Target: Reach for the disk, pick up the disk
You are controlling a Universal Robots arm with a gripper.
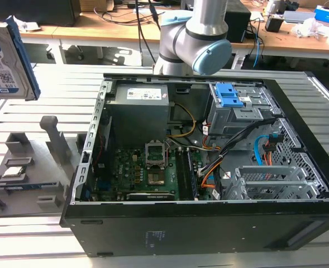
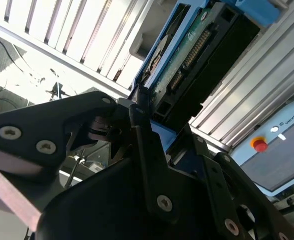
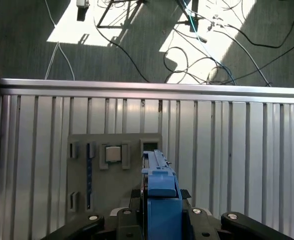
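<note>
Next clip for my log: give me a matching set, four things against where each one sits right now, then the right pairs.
Things:
1. disk
2. processor chip
3. blue latch pair
4. power supply

Places:
A. on the drive cage inside the open computer case
B. in the grey holder tray on the slatted table
C. clamped in the pincer, raised above the table
D. in the case's far corner, toward the exterior view's left

Pairs: 1-C, 2-B, 3-A, 4-D
</note>
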